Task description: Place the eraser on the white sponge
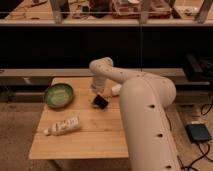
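My arm reaches in from the right over the wooden table (85,140). My gripper (100,101) hangs at the end of the arm, low over the table's middle back. A small black piece shows at its tip; I cannot tell whether this is the eraser or part of the gripper. A long white object, which looks like a bottle or cup on its side, lies just right of the gripper and is partly hidden behind the arm.
A green bowl (58,95) stands at the table's back left. A white bottle (63,126) lies on its side at the front left. A dark shelf unit stands behind the table. A blue device (199,133) lies on the floor at right.
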Available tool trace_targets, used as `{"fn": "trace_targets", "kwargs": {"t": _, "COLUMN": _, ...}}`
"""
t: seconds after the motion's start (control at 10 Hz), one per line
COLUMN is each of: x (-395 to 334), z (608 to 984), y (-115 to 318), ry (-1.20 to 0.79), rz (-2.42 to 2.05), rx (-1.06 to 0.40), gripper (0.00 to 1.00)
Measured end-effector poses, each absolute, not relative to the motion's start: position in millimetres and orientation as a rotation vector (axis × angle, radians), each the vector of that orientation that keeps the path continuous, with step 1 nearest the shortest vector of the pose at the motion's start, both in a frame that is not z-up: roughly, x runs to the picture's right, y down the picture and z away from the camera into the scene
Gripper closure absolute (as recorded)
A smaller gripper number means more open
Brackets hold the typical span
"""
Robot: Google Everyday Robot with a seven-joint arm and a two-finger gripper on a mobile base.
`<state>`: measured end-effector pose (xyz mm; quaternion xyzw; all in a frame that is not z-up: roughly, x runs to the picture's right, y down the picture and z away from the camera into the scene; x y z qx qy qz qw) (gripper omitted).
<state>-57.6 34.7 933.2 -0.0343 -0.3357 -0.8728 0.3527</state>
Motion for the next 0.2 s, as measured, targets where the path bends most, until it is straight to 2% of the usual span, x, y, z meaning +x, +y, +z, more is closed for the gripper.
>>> {"fn": "trace_targets", "kwargs": {"t": 0.2, "x": -56.1, "z": 925.6, "y": 27.2, "ry": -0.824, "rz": -2.268, "rx": -0.088, "gripper": 0.20}}
